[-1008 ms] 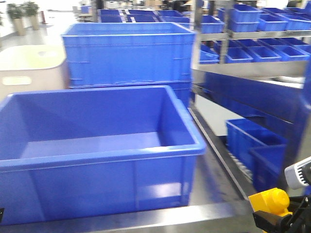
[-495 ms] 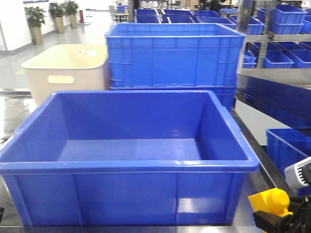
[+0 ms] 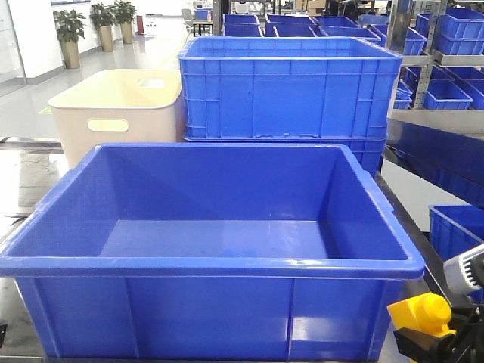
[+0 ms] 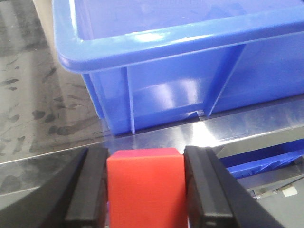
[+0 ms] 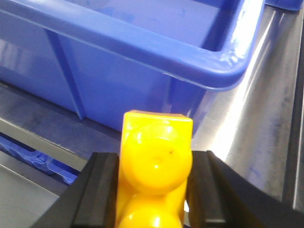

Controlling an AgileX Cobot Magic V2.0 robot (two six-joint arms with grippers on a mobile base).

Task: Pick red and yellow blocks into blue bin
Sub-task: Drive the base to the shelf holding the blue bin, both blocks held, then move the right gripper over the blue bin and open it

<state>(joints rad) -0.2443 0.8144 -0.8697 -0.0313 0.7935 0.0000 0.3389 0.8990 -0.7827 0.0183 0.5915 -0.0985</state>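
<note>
Red plastic fills the lower middle of your left wrist view: the red cube (image 4: pixel 145 187) is clamped between the left fingers (image 4: pixel 90 190), with a black pad flat against each side. The right fingers (image 5: pixel 102 190) are closed on the yellow studded brick (image 5: pixel 154 166), its round studs facing the camera.

Both blocks are held outside the blue bin (image 3: pixel 212 266), on its near side and lower than its thick rolled rim. They hang by the front edge of the steel bench (image 4: pixel 42 118). The front view shows no block inside the bin.

Your main hazard is that rim. If you drive forward before you lift, a block or a finger will likely strike the ribbed wall or catch under the rim's lip. That could shove the bin or knock a block loose.

Letting go early is the second hazard. From here a released block would probably land on the bench, or fall past its edge to the crates below.

The brick's grip covers only part of its smooth sides, so a quick swing could make it slip. The two arms are also headed for the same opening, so keep them well apart.
</note>
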